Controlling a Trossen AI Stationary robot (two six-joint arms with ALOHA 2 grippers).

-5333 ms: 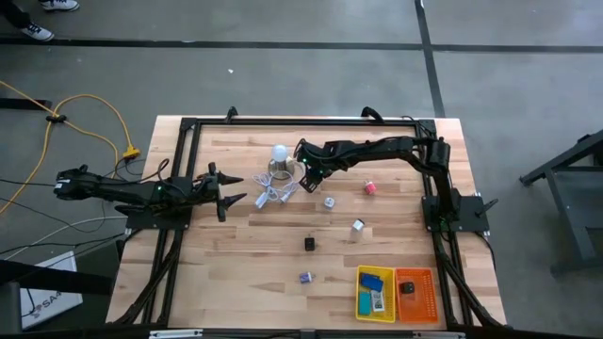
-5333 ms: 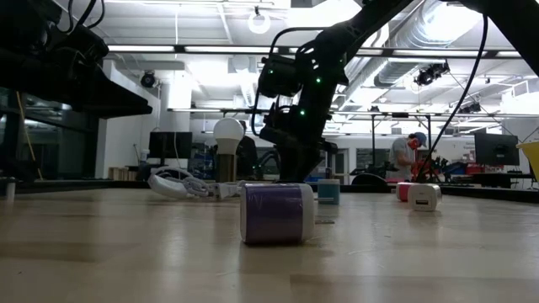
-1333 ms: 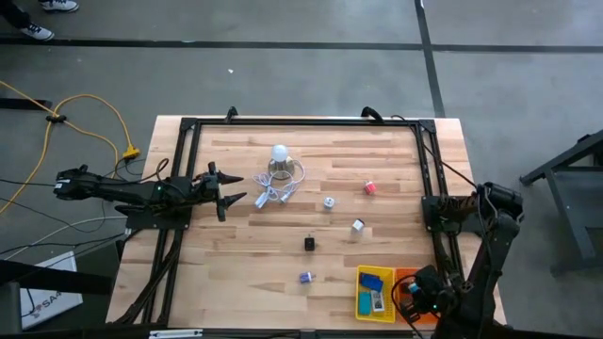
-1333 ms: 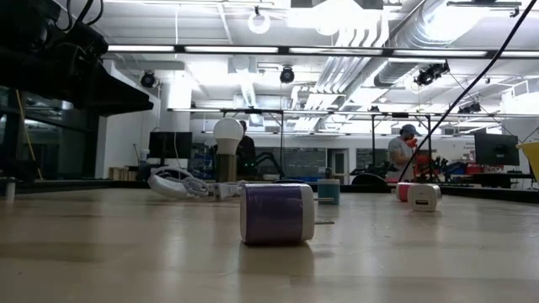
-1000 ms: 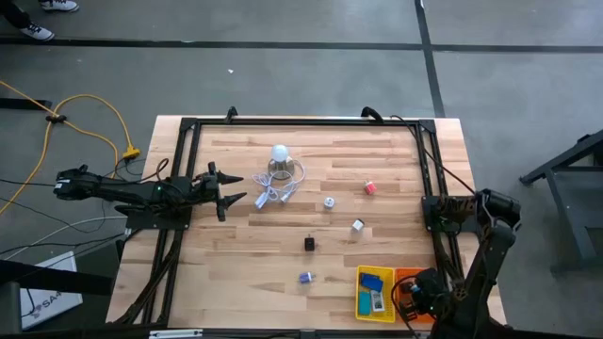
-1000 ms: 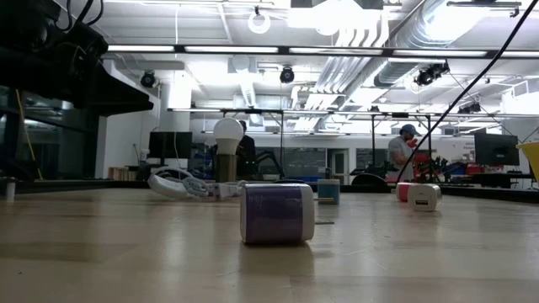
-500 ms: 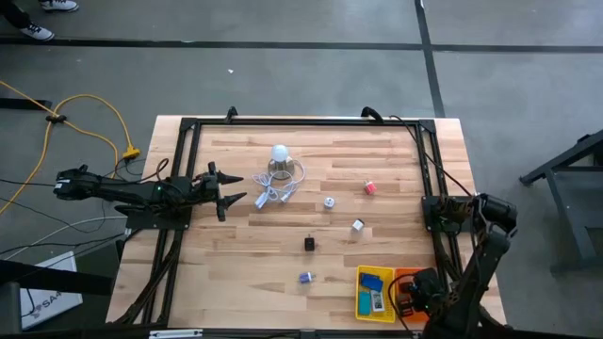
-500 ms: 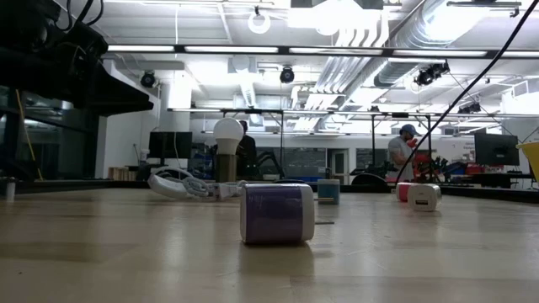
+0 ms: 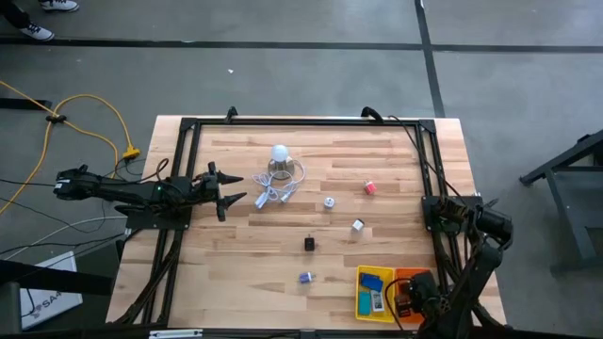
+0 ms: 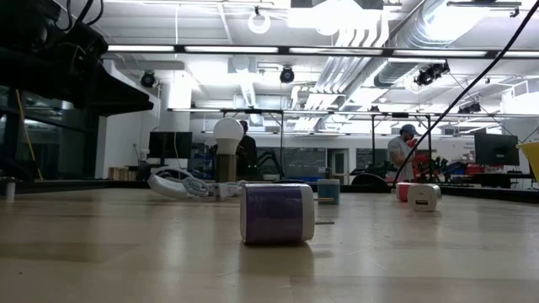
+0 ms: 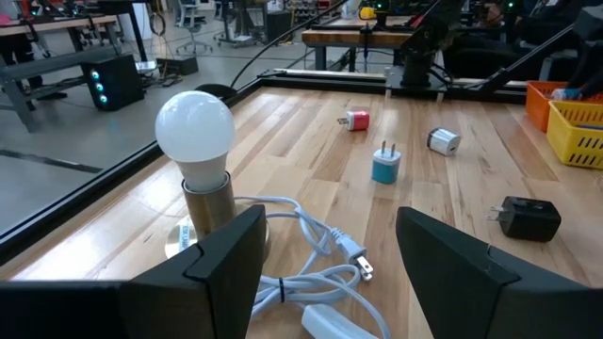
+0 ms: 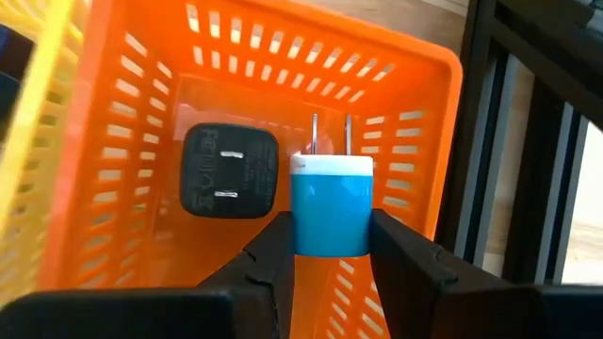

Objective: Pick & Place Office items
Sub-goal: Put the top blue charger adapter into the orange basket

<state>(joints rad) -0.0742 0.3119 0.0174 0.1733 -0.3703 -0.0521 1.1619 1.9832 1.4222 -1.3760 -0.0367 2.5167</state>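
Blue and white, the small plug block (image 12: 330, 209) sits between the fingers of the right gripper (image 12: 328, 254), which are closed on its smooth sides. It hangs right over the orange mesh tray (image 12: 415, 85), with its two metal pins pointing away from the gripper. The block looks hard and light, and its shiny plastic may slip, so the flat sides are the best place to hold it. One flat black plug block (image 12: 229, 171) already lies in that tray.

The yellow mesh tray (image 9: 362, 294) beside it holds three small pieces, as far as I can tell. Five little items wait on the wooden table (image 9: 245, 273): a pink cube (image 9: 370, 187), a teal plug (image 9: 328, 201), a white cube (image 9: 358, 225), a black block (image 9: 309, 244) and a purple-blue piece (image 9: 305, 278).

The left gripper (image 9: 226, 196) waits partly open and empty, near the white bulb with its looped cord (image 9: 279, 155).
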